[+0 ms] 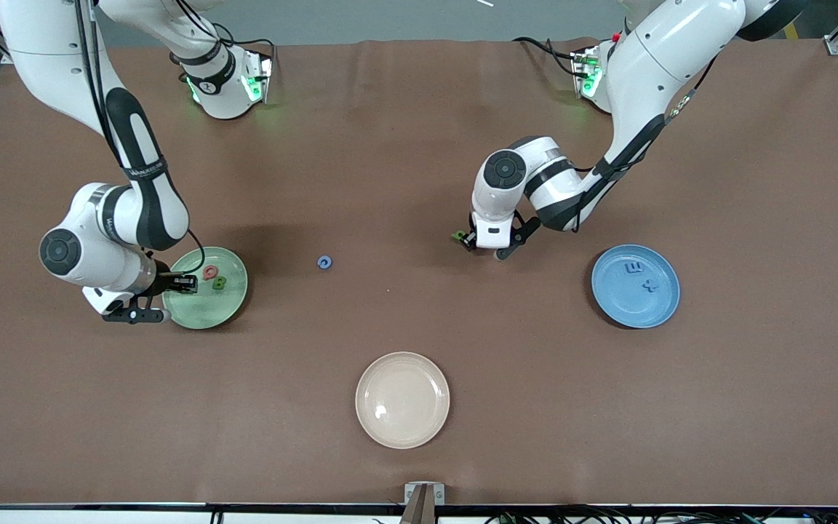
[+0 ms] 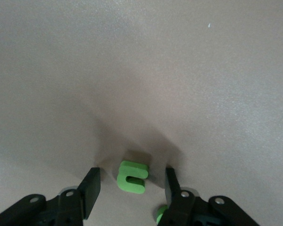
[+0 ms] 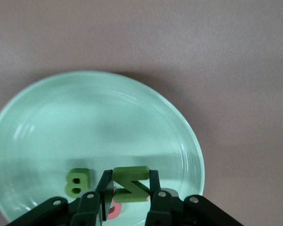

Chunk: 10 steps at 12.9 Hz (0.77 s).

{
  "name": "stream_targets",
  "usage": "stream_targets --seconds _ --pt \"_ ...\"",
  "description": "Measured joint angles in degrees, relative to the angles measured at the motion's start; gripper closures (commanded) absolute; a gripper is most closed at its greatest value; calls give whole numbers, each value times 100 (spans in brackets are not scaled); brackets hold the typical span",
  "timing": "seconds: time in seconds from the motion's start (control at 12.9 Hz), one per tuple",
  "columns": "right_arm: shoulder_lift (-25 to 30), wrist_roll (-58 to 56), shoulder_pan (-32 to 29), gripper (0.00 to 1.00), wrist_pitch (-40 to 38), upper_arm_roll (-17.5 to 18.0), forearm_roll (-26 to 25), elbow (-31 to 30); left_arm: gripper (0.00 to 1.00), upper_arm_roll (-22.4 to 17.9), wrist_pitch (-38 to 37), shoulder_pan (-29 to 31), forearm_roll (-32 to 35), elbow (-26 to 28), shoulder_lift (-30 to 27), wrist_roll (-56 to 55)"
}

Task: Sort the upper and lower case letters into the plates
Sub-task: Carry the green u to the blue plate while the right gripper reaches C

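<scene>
My right gripper (image 1: 185, 283) hangs over the mint green plate (image 1: 204, 314), shut on a green N (image 3: 130, 184). A green B (image 3: 77, 182) and a red Q (image 1: 209, 273) lie in that plate (image 3: 85, 117). My left gripper (image 2: 132, 186) is down at the table, open, its fingers (image 2: 92, 188) either side of a small green lowercase letter (image 2: 131, 177) without touching it. A second green letter (image 2: 161, 213) is half hidden by one finger. In the front view the left gripper (image 1: 471, 240) is mid-table. The blue plate (image 1: 636, 309) holds a blue m (image 1: 634, 268) and x (image 1: 650, 285).
A blue G (image 1: 325, 263) lies on the brown mat between the mint plate and the left gripper. A cream-beige plate (image 1: 402, 399) sits nearer to the front camera, mid-table.
</scene>
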<state>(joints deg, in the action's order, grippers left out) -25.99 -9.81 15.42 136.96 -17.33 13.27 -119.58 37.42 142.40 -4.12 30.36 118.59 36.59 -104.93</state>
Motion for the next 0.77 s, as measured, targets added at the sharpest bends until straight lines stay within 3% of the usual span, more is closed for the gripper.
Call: stream_targets --seconds 0.31,0.46,0.54,0.62,0.7,0.77 --pt "-3 -72 0 98 379 5 0 -273 70 0 35 -71 13 -22 -1 -188" --pt "-10 -74 0 97 403 6 0 -303 73 1 50 -72 37 -37 -1 -195" --pt "-17 -74 0 79 440 6 0 -328 74 1 52 -74 115 -37 0 -195" --pt "-24 -75 0 30 469 10 0 -350 79 4 53 -81 187 -34 0 -198" --pt "-28 -75 0 0 478 14 0 -368 83 6 52 -86 233 -32 0 -199" --pt "-28 -75 0 0 479 18 0 -381 87 7 52 -86 245 -33 -1 -199"
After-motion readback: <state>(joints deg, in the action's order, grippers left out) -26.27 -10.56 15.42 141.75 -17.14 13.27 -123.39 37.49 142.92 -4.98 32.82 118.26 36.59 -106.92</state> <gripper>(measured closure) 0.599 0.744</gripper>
